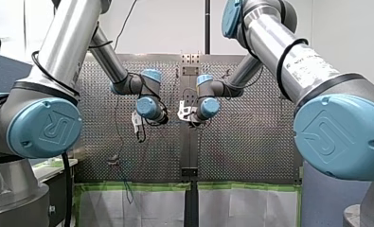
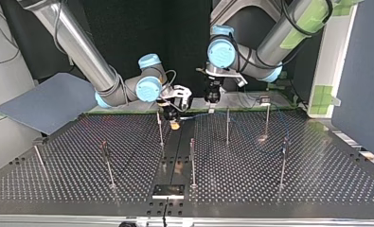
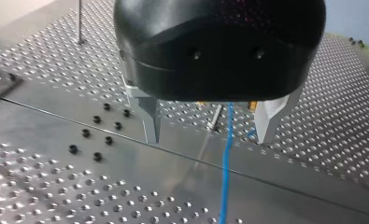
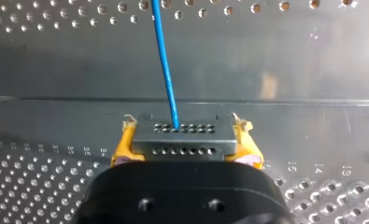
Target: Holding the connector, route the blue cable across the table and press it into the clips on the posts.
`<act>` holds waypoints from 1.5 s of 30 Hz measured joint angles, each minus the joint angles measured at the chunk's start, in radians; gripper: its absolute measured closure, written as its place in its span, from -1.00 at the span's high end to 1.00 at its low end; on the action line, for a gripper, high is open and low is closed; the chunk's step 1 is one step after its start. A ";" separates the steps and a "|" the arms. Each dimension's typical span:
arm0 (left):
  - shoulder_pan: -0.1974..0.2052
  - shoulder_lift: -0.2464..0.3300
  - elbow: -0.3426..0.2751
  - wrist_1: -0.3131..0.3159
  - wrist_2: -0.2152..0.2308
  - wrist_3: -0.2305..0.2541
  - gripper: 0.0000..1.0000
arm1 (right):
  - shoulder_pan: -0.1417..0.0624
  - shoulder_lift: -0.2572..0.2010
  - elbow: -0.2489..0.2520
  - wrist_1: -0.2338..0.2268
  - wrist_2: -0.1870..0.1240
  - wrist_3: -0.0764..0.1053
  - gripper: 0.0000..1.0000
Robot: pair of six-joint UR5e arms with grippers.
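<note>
The right gripper [image 4: 182, 135] clamps the connector [image 4: 182, 145] near the arm-side edge of the worktop [image 2: 317, 189]. The left gripper [image 3: 209, 136], fingers apart, straddles the cable [image 3: 226, 163]. Pulling it taut should ease clipping into the posts [image 2: 227, 124].

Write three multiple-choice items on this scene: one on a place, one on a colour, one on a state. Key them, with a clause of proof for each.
1. In the left wrist view, the blue cable runs:
A. between the fingers of my left gripper
B. around a post
C. over the gripper's housing

2. The pads of my right gripper are:
A. green
B. yellow
C. red

3. My right gripper is:
A. open and empty
B. shut on a post
C. shut on the connector

Key:
1 A, the cable passes between the spread fingers.
2 B, yellow shows at both sides of the connector.
3 C, the pads clamp the connector's sides.
</note>
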 joint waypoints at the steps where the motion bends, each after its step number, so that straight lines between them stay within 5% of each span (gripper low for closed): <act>1: -0.001 -0.009 0.003 0.007 -0.001 0.002 1.00 | 0.000 0.000 0.000 0.000 0.000 0.000 -1.00; 14: 0.006 -0.078 0.063 0.032 -0.014 -0.015 1.00 | -0.002 0.000 0.000 -0.003 0.001 -0.001 -1.00; 23: 0.012 -0.152 0.145 -0.025 -0.019 -0.022 1.00 | -0.002 0.000 0.000 -0.003 0.000 0.000 -1.00; 33: 0.003 -0.191 0.223 -0.081 -0.074 -0.007 1.00 | -0.003 0.000 0.000 -0.003 0.001 0.000 -1.00; 35: -0.001 -0.192 0.229 -0.086 -0.089 0.000 0.62 | -0.003 0.000 0.000 -0.003 0.001 0.000 -1.00; 36: -0.003 -0.192 0.231 -0.087 -0.093 0.002 0.62 | -0.003 0.000 0.000 -0.003 0.001 0.001 -1.00; 38: -0.006 -0.192 0.233 -0.087 -0.101 0.006 -0.07 | -0.003 0.000 0.000 -0.003 0.001 0.001 -1.00; 39: -0.007 -0.192 0.233 -0.088 -0.103 0.007 -0.07 | -0.003 0.000 0.000 -0.004 0.001 0.001 -1.00; 41: -0.009 -0.192 0.233 -0.089 -0.106 0.008 -0.89 | -0.003 0.000 0.000 -0.004 0.000 0.001 -1.00; 45: -0.009 -0.192 0.233 -0.094 -0.123 0.008 -1.00 | -0.004 0.000 0.000 -0.003 0.000 0.000 -1.00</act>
